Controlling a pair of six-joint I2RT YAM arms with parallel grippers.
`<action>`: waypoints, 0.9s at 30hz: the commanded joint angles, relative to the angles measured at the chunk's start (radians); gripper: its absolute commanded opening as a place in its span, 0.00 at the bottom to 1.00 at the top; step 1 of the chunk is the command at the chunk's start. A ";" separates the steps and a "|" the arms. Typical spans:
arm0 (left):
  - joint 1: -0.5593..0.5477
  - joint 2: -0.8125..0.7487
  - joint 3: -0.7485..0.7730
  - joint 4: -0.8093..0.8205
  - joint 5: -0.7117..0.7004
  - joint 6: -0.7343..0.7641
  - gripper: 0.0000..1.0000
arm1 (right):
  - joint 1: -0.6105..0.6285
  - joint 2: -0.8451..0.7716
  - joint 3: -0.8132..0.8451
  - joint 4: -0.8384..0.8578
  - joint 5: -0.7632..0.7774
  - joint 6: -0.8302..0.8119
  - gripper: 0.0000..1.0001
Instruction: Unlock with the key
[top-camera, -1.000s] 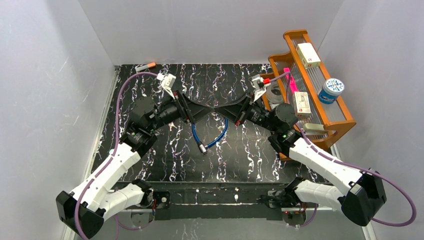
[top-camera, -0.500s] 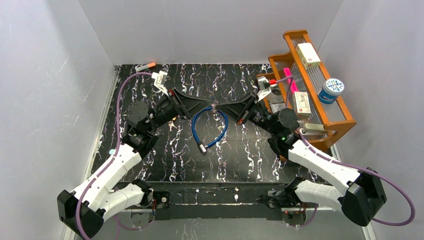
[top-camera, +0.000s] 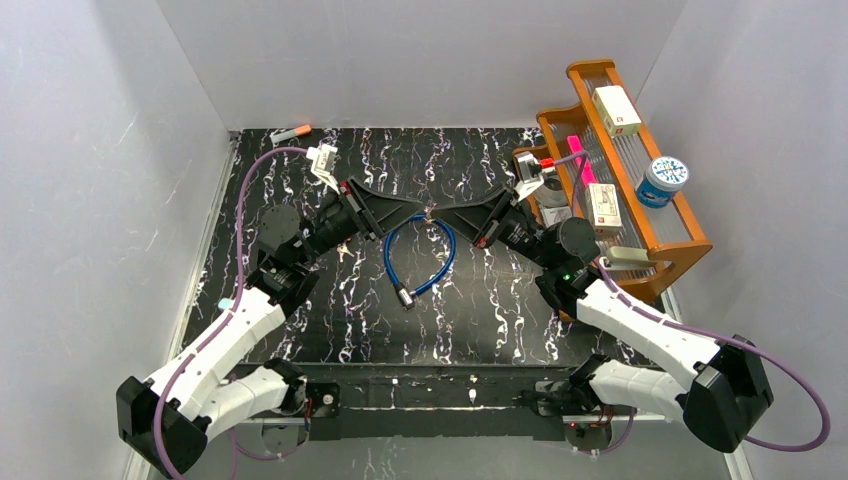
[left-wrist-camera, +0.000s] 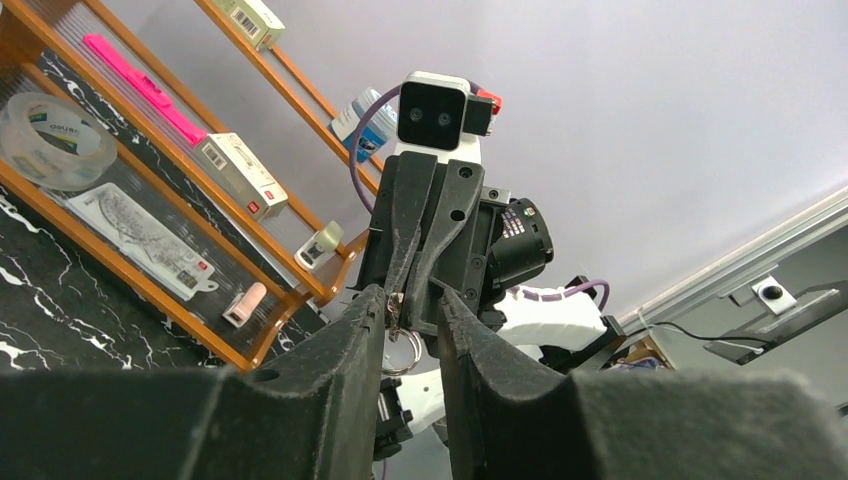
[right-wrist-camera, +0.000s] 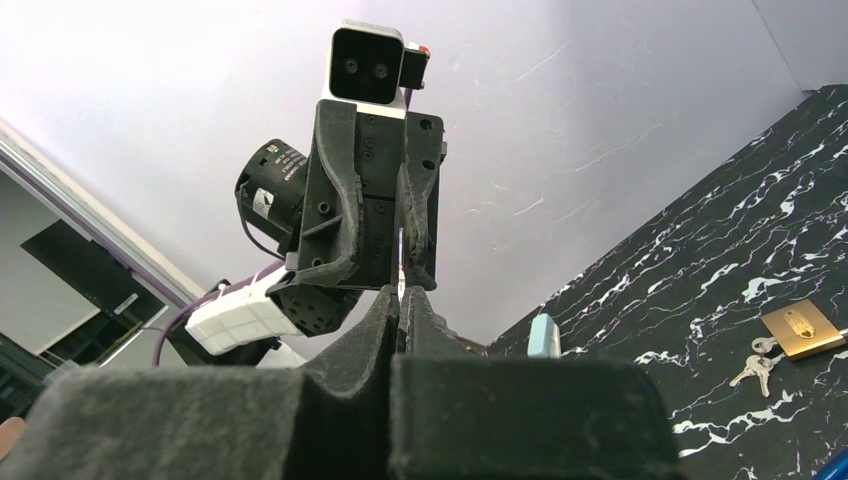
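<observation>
Risk first: nearest us, the left end effector stands at a narrow gap, one finger either side of the key and, as far as we can see, not yet touching it. The right end effector pinches that key tight at its tips, in the air over the middle of the bench. If the left fingers meet off-centre, or the right lets go too soon, we judge the key could twist or drop towards the blue cable below.

Only the left wrist view shows the key ring hanging under the pinch. Only the right wrist view shows the brass padlock lying flat on the bench, loose keys just beside it. The top view shows neither clearly, as they lie beneath the left arm.
</observation>
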 joint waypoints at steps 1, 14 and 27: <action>-0.004 -0.009 -0.003 0.039 0.000 0.000 0.24 | -0.002 -0.017 0.013 0.047 -0.005 0.008 0.01; -0.016 -0.004 0.002 0.065 0.036 0.029 0.00 | -0.001 -0.002 0.025 0.030 -0.016 0.029 0.25; -0.016 0.002 0.018 0.073 0.057 0.036 0.00 | -0.001 -0.018 0.029 0.003 -0.013 0.016 0.30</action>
